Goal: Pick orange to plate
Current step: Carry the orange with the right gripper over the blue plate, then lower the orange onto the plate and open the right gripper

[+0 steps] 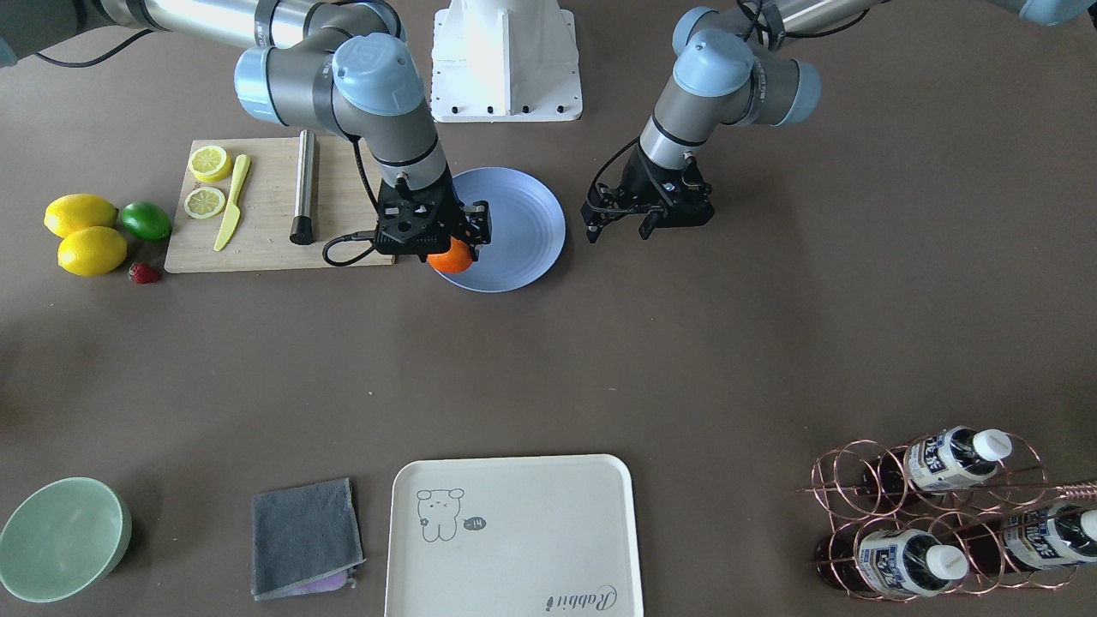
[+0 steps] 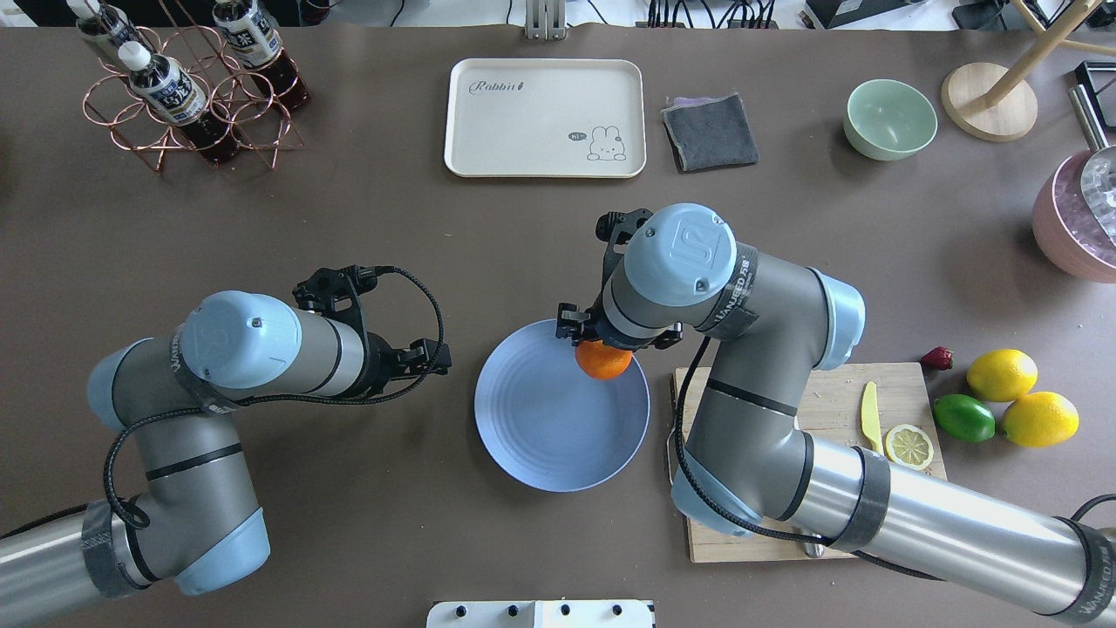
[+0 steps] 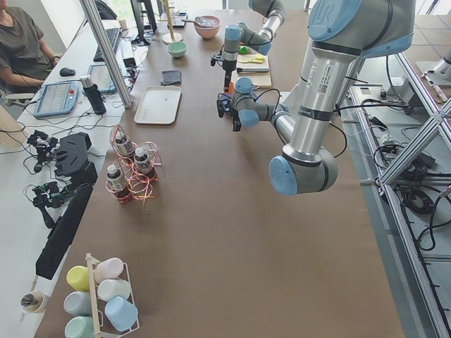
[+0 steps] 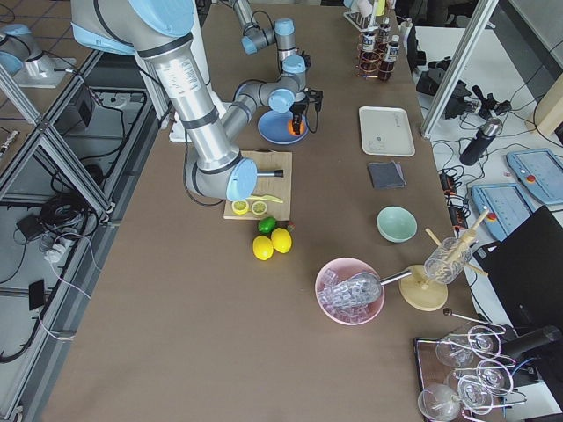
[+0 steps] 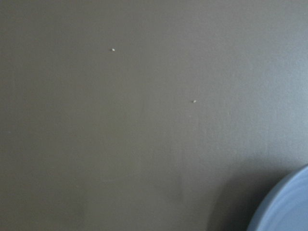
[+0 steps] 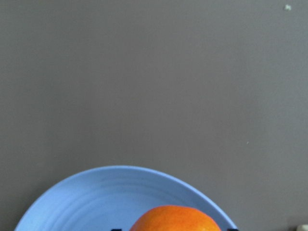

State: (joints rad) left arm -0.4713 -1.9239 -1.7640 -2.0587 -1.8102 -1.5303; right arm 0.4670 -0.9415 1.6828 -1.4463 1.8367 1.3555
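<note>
**Front-facing view.** I am counting one orange [image 1: 450, 258], one plate [image 1: 523, 218], two lemons [image 1: 80, 214], one lime [image 1: 146, 220], one strawberry [image 1: 143, 273], two lemon slices [image 1: 210, 163], one cutting board [image 1: 266, 231], one tray [image 1: 514, 531], one bowl [image 1: 60, 536], one cloth [image 1: 304, 536] and three bottles [image 1: 951, 458].
- The right gripper [image 1: 452, 247] is clamping the orange over the plate's rim on the operators' side. I cannot tell whether the fruit is touching the plate.
- The left gripper [image 1: 619, 231] is hanging with its fingers spread and nothing between them, near the plate's other side but apart from it.
- The plate is lying just beside the cutting board. A broad bare stretch of table [image 1: 686, 360] is running from the plate to the tray.

**Overhead view.** I am counting one orange and one plate. The orange is showing under the right wrist, at the plate's far-right rim, and most of the plate is lying bare. Bare table is separating the plate from the left arm.

**Left-end view.** Both grippers are showing too small for me to judge.

**Right-end view.** An orange speck is sitting at the near arm's gripper, over the plate.

**Left wrist view.** I am seeing bare table, with one sliver of the plate's rim in the lower right corner.

**Right wrist view.** The orange is filling the bottom edge above the plate, with dark fingertips flanking it. It is reading as round: I can make out no long axis, and I cannot tell which way it is pointing.
</note>
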